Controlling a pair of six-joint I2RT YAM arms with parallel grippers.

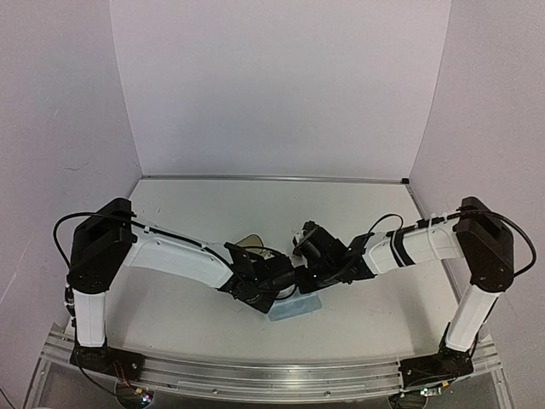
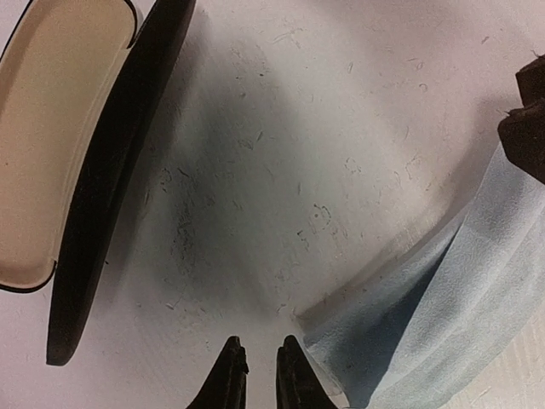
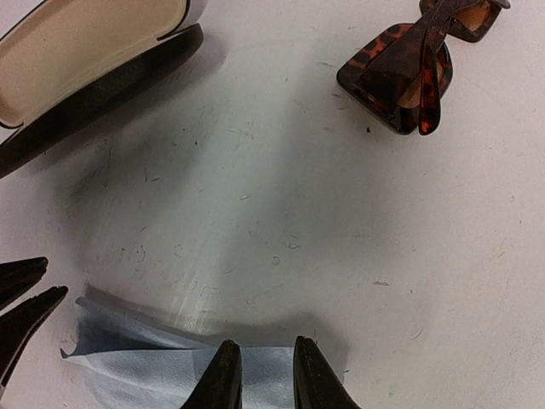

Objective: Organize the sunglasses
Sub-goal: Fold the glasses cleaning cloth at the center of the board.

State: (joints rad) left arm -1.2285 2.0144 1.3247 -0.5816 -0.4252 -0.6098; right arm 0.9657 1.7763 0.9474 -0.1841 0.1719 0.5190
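Observation:
The sunglasses (image 3: 407, 75), a folded tortoiseshell pair with dark lenses, lie on the table at the upper right of the right wrist view, well away from both grippers. The black oval case (image 3: 81, 60) (image 2: 60, 145) lies open with its tan lining up. A light blue cloth (image 1: 296, 308) (image 2: 451, 315) lies between the two grippers. My right gripper (image 3: 262, 362) hovers over the cloth's (image 3: 153, 375) edge, jaws slightly apart, gripping nothing. My left gripper (image 2: 261, 362) stands at the cloth's corner, with a narrow gap showing bare table.
Both arms meet low over the middle of the white table (image 1: 255, 204). The open case (image 1: 249, 244) sits just behind the left wrist. Pale walls close in the back and sides. A metal rail (image 1: 255, 375) runs along the near edge.

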